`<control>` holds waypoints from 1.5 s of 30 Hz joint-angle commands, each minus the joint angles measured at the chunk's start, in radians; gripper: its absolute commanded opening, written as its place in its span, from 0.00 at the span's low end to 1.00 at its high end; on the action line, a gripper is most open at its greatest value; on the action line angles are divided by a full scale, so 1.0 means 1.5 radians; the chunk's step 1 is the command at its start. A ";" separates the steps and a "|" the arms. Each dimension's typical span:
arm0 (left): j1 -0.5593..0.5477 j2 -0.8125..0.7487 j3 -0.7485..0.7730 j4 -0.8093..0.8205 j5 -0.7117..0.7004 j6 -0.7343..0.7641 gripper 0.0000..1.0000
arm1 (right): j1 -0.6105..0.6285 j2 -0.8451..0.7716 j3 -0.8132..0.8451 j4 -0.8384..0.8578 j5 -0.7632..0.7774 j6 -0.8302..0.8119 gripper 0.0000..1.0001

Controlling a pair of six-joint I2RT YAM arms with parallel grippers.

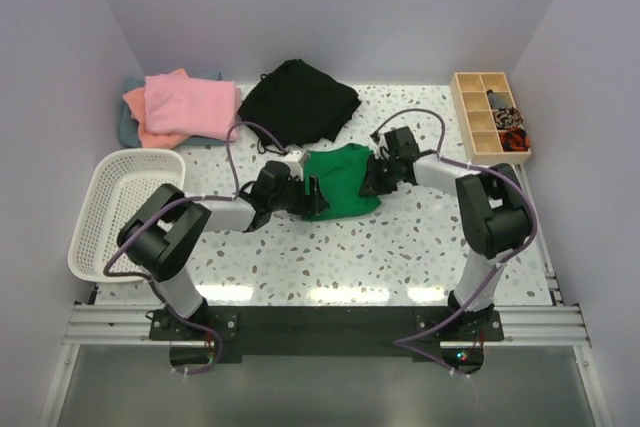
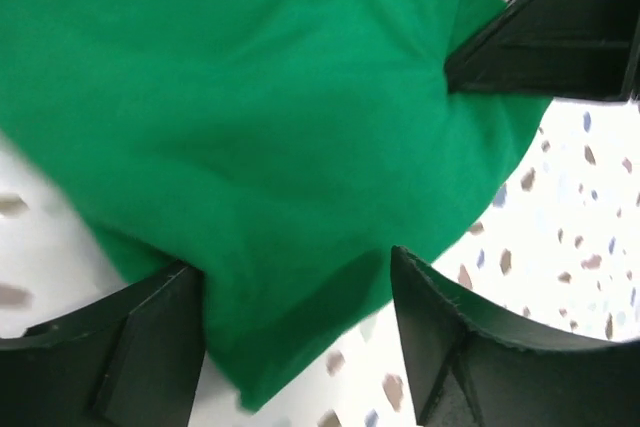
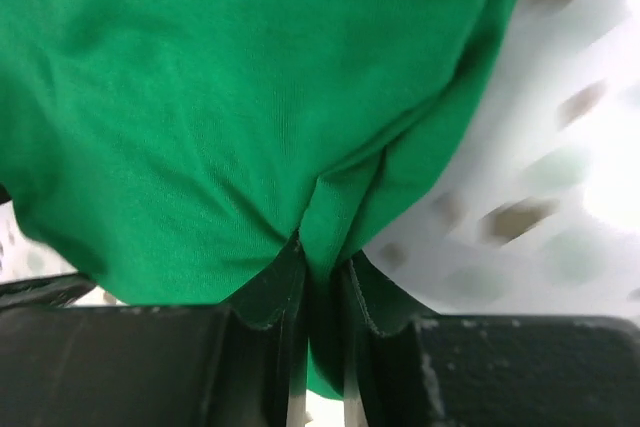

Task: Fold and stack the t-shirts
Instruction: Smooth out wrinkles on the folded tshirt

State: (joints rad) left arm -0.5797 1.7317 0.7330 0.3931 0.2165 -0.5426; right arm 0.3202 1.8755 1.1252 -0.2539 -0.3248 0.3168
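White plastic mesh basket [image 1: 120, 212] sat far to the left of the left gripper [image 1: 308, 197], at the tabletop [image 1: 420, 257] edge. Behind and left of that gripper was a pile: pink cloth t-shirt [image 1: 190, 102] on top, salmon-orange cloth t-shirt [image 1: 135, 99] under it, and grey-teal cloth t-shirt [image 1: 124, 130] showing at the pile's left edge.

In the left wrist view the left gripper [image 2: 295, 267] had its fingers apart, with the near edge of the bright green cloth t-shirt [image 2: 250, 117] lying in the gap. The cloth touched the left finger [image 2: 150, 347]; the other finger was not pressing on it. Not clamped.

A crumpled black cloth heap [image 1: 300, 99] lay behind both grippers, just beyond the green shirt. The bright green cloth t-shirt [image 1: 342, 182] lay bunched on the tabletop between the two grippers, one gripper at each side edge.

Right gripper [image 1: 378, 179] was at the shirt's right edge. In the right wrist view the right gripper [image 3: 322, 267] had its fingers nearly together, clamped on a pinched fold of the green shirt [image 3: 220, 97].

A wooden compartment tray [image 1: 488, 115] holding small items stood behind and to the right of the right gripper, at the tabletop's far right.
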 commanded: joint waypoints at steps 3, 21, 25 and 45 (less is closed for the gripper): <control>-0.059 -0.126 -0.107 -0.009 -0.009 -0.057 0.65 | 0.091 -0.132 -0.186 0.019 0.029 0.079 0.12; -0.098 -0.361 -0.086 -0.273 -0.273 0.004 0.84 | 0.143 -0.314 -0.109 -0.080 0.264 0.038 0.70; -0.094 -0.287 -0.055 -0.179 -0.267 0.032 0.83 | 0.141 -0.231 -0.055 -0.063 0.268 0.027 0.69; -0.015 -0.130 -0.012 -0.045 -0.208 0.075 0.12 | 0.128 -0.181 -0.030 -0.034 0.243 0.007 0.15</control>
State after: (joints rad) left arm -0.6136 1.4994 0.6559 0.2485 -0.1200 -0.4618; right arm 0.5220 1.6249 1.0458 -0.3481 0.0368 0.3477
